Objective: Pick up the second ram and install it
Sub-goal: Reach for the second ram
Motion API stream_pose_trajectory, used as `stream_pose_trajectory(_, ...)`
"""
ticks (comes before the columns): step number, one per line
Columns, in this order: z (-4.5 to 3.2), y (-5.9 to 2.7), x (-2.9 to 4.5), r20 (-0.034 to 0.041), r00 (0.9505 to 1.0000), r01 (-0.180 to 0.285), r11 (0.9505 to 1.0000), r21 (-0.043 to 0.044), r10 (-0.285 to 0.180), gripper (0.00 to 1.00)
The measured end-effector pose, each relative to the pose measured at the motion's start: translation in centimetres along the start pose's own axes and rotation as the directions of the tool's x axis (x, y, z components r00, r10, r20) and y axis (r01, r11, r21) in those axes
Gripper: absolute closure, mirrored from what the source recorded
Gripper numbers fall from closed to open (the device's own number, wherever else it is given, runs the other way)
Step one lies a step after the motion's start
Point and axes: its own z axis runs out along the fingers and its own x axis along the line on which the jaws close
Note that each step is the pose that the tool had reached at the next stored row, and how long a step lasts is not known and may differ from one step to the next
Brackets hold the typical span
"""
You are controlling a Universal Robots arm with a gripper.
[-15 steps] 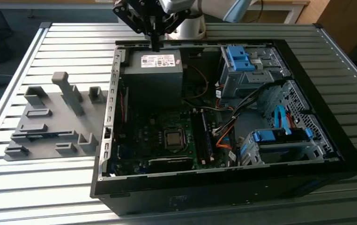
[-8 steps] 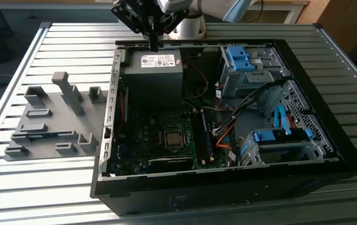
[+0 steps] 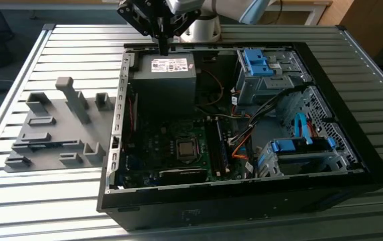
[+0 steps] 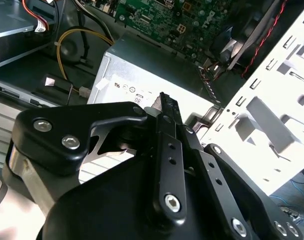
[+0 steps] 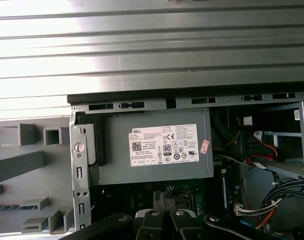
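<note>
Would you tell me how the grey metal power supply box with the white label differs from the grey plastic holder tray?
The power supply box sits inside the black computer case; the holder tray lies outside it on the slatted table, toward the exterior view's left. The box is a closed block carrying a label; the tray is a flat board studded with upright blocks and slots. Both are grey.
</note>
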Motion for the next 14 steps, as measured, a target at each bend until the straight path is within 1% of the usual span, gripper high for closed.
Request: stream_pose_trajectory(14,0.0,-0.04,0.46,0.0,1.0,0.0,1.0,-0.0001,0.0,0.89)
